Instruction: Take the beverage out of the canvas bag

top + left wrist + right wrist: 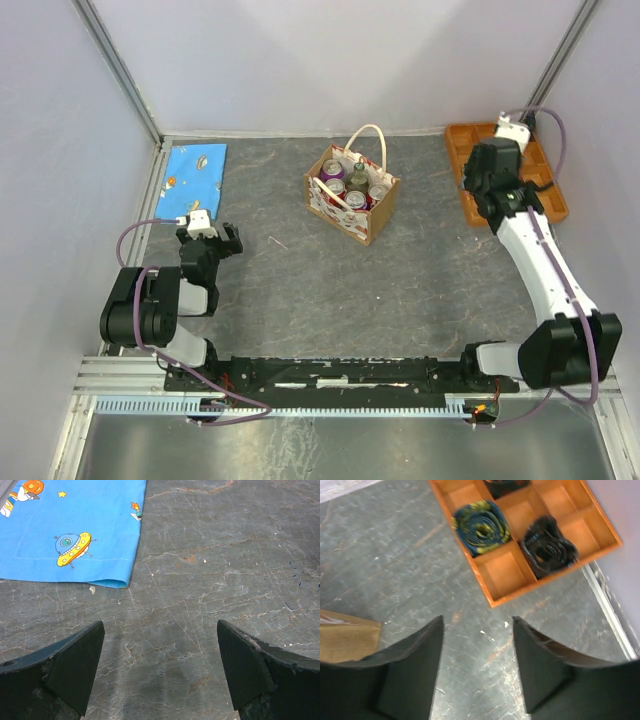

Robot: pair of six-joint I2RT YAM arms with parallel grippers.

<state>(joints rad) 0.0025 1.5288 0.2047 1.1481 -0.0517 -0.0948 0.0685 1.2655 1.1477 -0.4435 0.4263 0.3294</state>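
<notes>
Step in hand, as I judge it: the reach, with no grasp begun. The canvas bag stands upper centre on the grey surface, mouth open, and the drinks sit packed inside it: several cans and what looks like one green bottle. Left gripper: fingers wide apart, nothing between them, low at lower left, near the blue cloth and well apart from the bag. Right gripper: fingers also apart and empty, hanging by the near corner of the orange tray at upper right. Only a tan corner of the bag shows at the left edge of its view. The next move likely calls for one gripper to come over the bag's mouth, clear the upright handle and drop straight onto one drink without nudging its neighbours. Hard to make out: labels on the drinks, how deep they sit, and which one is meant. The dark rolls in the tray are blurred; I cannot tell what they are.
</notes>
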